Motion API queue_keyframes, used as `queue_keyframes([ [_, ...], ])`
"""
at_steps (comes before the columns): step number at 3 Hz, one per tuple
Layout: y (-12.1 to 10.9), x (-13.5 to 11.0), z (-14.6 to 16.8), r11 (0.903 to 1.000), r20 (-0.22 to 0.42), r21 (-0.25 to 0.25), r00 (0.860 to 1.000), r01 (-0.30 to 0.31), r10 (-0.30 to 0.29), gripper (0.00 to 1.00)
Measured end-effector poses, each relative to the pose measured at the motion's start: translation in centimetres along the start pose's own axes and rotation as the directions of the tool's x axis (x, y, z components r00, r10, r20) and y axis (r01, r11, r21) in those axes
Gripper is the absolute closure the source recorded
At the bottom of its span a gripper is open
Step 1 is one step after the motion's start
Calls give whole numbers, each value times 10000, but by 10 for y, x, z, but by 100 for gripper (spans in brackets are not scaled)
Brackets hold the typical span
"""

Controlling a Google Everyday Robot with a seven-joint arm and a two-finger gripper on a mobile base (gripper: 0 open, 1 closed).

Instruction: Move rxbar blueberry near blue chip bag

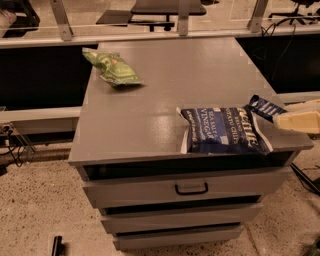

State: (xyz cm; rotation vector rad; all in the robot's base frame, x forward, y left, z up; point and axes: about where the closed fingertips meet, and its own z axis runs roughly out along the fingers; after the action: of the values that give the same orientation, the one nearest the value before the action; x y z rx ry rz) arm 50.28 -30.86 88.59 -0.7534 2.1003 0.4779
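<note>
The rxbar blueberry (262,105), a small navy wrapper with white lettering, is at the right edge of the grey cabinet top (165,85). It sits just above the upper right corner of the blue chip bag (225,131). The bag lies flat at the front right of the top, with white lettering. My gripper (276,118), with cream-coloured fingers (295,121), reaches in from the right edge of the view and is opening at the bar's right end.
A smaller green chip bag (113,68) lies at the back left of the top. Below the top are several drawers, the upper one with a dark handle (191,188). A metal rail and an office chair base (165,10) stand behind.
</note>
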Motion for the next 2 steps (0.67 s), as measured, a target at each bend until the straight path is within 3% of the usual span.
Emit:
queue_keyframes([
  [2, -11, 12, -7, 9984, -91, 428, 9993, -361, 365, 4],
])
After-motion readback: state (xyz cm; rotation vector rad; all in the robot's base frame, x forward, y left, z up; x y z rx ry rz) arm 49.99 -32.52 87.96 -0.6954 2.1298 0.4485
